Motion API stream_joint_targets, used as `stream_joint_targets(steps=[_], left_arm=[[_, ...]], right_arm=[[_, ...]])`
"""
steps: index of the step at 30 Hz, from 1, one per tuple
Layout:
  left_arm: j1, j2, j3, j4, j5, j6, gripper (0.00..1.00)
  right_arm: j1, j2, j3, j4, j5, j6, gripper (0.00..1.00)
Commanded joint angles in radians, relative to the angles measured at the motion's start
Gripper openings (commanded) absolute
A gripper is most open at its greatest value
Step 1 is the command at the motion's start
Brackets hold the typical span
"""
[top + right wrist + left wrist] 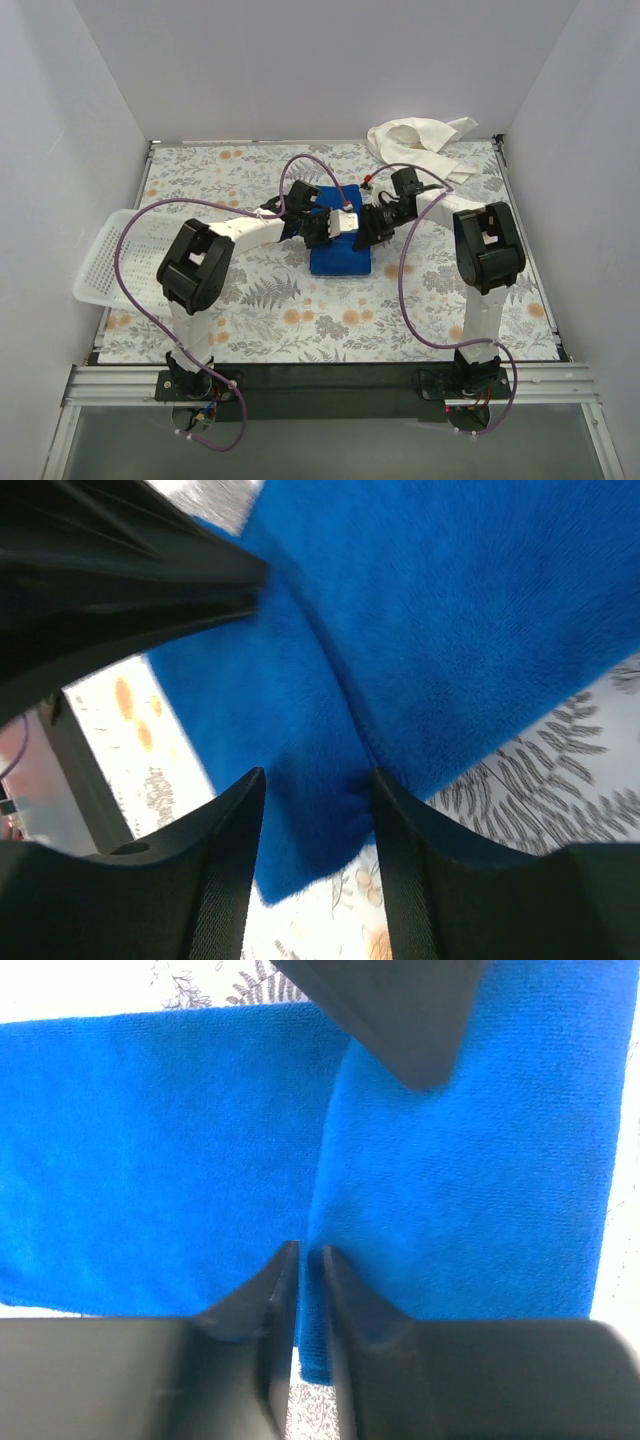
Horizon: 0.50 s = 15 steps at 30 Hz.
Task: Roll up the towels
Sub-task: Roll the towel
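The royal blue towel lies partly folded in the middle of the table. My left gripper is over its left side; in the left wrist view it is slightly open, with its fingers either side of the edge of a fold of the blue towel. My right gripper is over the towel's right side; in the right wrist view it is open, with its fingers either side of a corner of the blue towel. The white towel lies crumpled at the back right.
A white perforated basket sits at the left table edge. The table has a floral cover. White walls close in the sides and back. Each gripper shows in the other's wrist view, close above the towel.
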State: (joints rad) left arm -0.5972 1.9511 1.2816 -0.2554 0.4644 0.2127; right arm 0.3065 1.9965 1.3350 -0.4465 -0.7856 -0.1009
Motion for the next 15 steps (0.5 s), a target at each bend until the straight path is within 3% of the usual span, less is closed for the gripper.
stream_joint_targets(steps=[1, 4, 5, 8, 15], left_arm=[[0.01, -0.109, -0.024, -0.013, -0.003, -0.007, 0.27], [0.01, -0.199, -0.066, -0.031, 0.01, 0.03, 0.37], [0.01, -0.246, -0.099, -0.033, 0.016, 0.04, 0.45], [-0.009, -0.317, -0.16, -0.057, 0.013, 0.118, 0.54], [-0.104, -0.37, -0.274, -0.036, -0.041, 0.226, 0.56]], right_arm=[[0.04, 0.03, -0.017, 0.032, 0.066, -0.002, 0.43], [0.057, 0.041, -0.007, 0.038, 0.082, 0.001, 0.43], [0.06, 0.042, -0.004, 0.037, 0.088, 0.003, 0.42], [0.065, 0.05, 0.003, 0.037, 0.12, 0.006, 0.42], [0.075, 0.073, 0.018, 0.026, 0.144, 0.01, 0.39]])
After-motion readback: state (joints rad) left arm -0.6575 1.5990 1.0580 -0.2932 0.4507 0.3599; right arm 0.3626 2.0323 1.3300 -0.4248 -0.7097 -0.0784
